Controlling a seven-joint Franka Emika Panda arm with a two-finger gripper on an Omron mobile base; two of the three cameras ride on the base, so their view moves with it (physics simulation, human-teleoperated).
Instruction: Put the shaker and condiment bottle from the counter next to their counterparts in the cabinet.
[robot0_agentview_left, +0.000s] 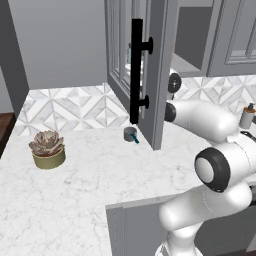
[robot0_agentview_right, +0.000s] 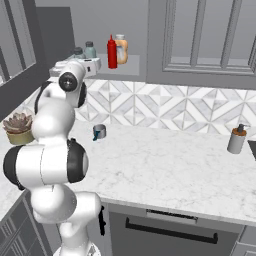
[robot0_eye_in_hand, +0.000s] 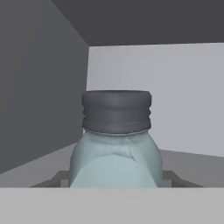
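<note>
The shaker (robot0_eye_in_hand: 116, 148), a pale blue-grey jar with a grey cap, sits close up between my dark fingertips (robot0_eye_in_hand: 62, 180). My gripper (robot0_eye_in_hand: 116, 180) is shut on its sides, deep inside the open cabinet (robot0_agentview_right: 125, 70) near the left wall. In the right base view my hand (robot0_agentview_right: 85, 65) reaches onto the shelf, and two grey-capped jars (robot0_agentview_right: 77, 51) (robot0_agentview_right: 90, 49) show just above it. I cannot tell which of them I hold. The red condiment bottle (robot0_agentview_right: 112, 51) stands upright on the same shelf beside an orange bottle (robot0_agentview_right: 120, 48).
The cabinet door (robot0_agentview_left: 160, 75) with its black bar handle (robot0_agentview_left: 136, 70) swings out over the counter (robot0_agentview_left: 100, 175). A grey cup with a blue handle (robot0_agentview_right: 99, 131), a potted succulent (robot0_agentview_left: 47, 149) and a tall brown-topped bottle (robot0_agentview_right: 236, 139) stand on the marble.
</note>
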